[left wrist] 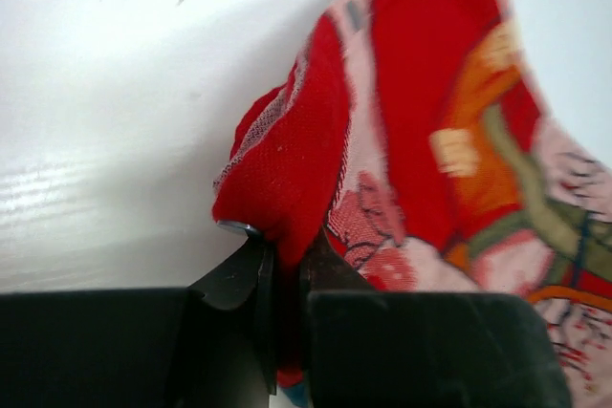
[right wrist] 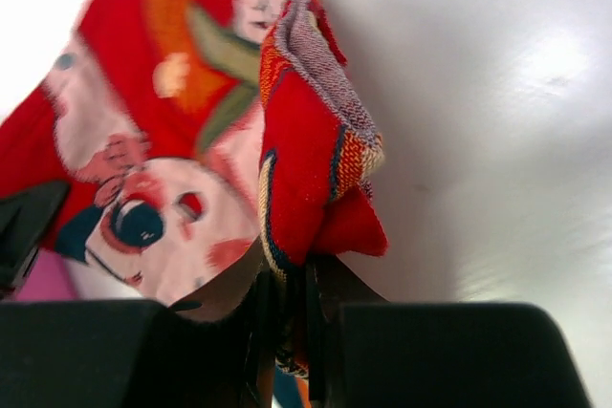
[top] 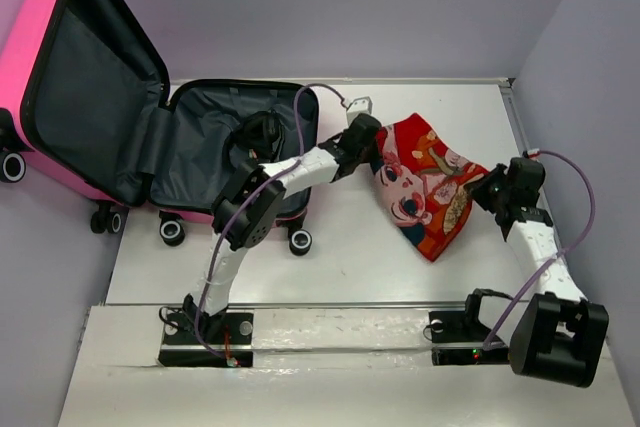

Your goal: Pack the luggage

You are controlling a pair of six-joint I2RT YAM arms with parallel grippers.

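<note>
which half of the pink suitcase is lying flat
The suitcase half nearer the red cloth: it lies flat, grey lining up, while the other half stands tilted up at the left.

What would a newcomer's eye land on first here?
The red patterned cloth, printed with cartoon faces, is stretched between the two arms over the white table, right of centre. Each arm's jaws are pinched shut on one of its edges. At the far left, the hot-pink suitcase lies wide open, showing its dark grey lining.
</note>
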